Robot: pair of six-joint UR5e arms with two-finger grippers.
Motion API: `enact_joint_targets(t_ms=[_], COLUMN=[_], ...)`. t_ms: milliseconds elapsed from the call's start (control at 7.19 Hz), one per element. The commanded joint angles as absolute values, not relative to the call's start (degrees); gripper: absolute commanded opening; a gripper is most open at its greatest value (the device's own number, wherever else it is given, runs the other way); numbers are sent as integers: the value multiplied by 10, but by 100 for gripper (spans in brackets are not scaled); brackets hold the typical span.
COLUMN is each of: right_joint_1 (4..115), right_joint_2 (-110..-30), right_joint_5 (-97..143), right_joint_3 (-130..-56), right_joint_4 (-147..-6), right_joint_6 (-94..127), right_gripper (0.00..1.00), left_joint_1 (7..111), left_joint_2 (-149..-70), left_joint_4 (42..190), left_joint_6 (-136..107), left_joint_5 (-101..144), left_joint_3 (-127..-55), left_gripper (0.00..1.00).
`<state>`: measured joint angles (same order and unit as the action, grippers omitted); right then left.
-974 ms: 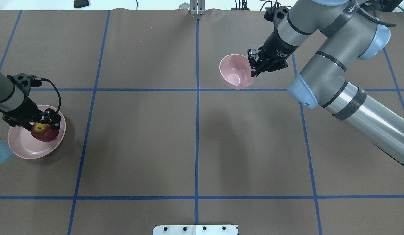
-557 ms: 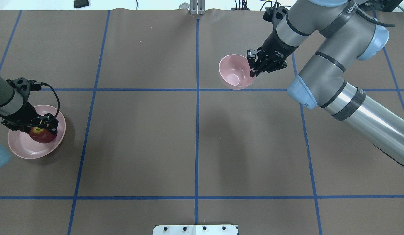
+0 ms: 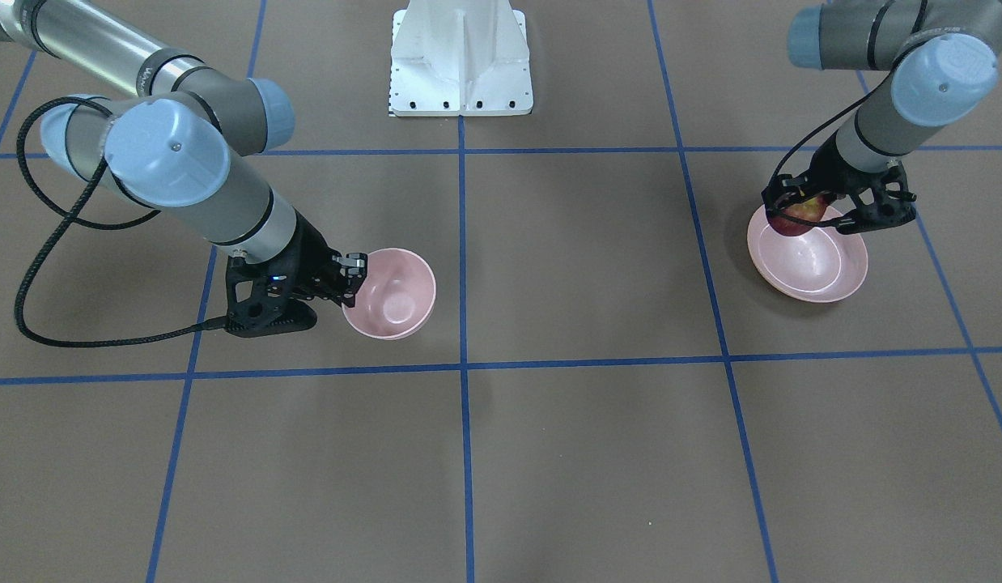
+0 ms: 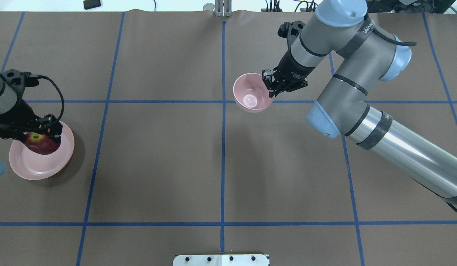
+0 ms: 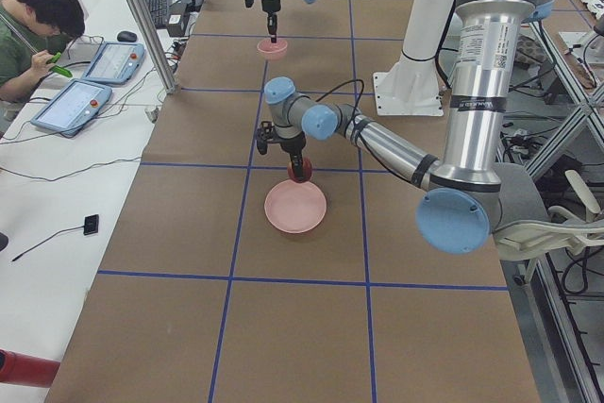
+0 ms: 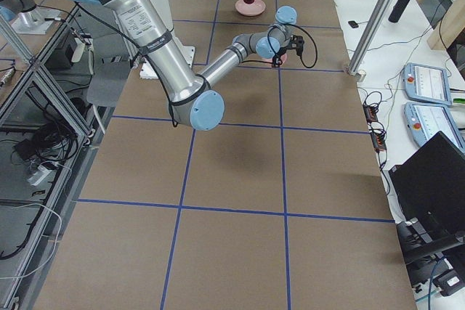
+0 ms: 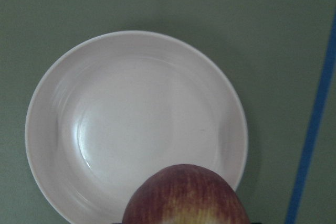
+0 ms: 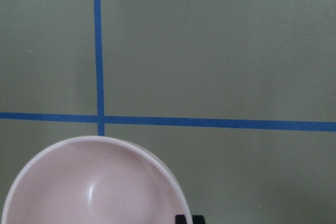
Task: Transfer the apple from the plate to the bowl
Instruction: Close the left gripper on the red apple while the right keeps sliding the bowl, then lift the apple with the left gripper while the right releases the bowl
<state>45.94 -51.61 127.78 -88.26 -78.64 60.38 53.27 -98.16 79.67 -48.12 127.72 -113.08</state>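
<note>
— What do we get from the left wrist view that the overhead view withholds?

— We see the whole plate lying bare beneath the camera, and the apple close up at the bottom edge, red with yellow streaks; overhead, the left gripper covers part of the fruit and we cannot judge its height.

— And the exterior left view?

— There we see the apple raised above the plate rather than resting in it; no other view makes that plain.

— The right wrist view?

— It gives us only the bowl as a rim and inner wall, a black sliver of a finger at the bottom edge, and two blue tape lines crossing on the table beyond; the overhead view shows the right gripper at the bowl's rim on the arm's side.

— Shall we count?

— We count one apple, one plate, one bowl, two arms, two grippers.

— Where is the apple against the jaws?

— It sits between the left jaws, which come down from above and are clamped on its sides; the plate lies under it at the robot's left end of the table, well apart from the bowl near the middle.

— And the right jaws?

— They are pinched on the bowl's wall at the rim; the bowl's base is clear of the table.
</note>
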Motion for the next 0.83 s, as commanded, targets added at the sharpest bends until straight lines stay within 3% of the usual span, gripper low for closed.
enact_joint_targets(t_ms=[0,278,557,696], right_joint_1=[414,381,369,369], right_joint_2=[-453,-408,-406,-403], right_joint_5=[1219,1176,1172,1175], right_joint_3=[-812,-735,-723,-724], right_joint_4=[-787,-781,-777,-772], right_joint_6=[603,599,600,616], right_gripper=[0,0,0,10], left_joint_1=[537,536,536,536], left_joint_2=[-1080,-1106,-1112,-1112], left_joint_4=[682,671,671,671], left_joint_6=[-484,-490,-490,-490], left_joint_5=[1275,1278,1278,1278], left_joint_3=[-1143,-1141,-1139,-1138], left_gripper=[0,0,0,0])
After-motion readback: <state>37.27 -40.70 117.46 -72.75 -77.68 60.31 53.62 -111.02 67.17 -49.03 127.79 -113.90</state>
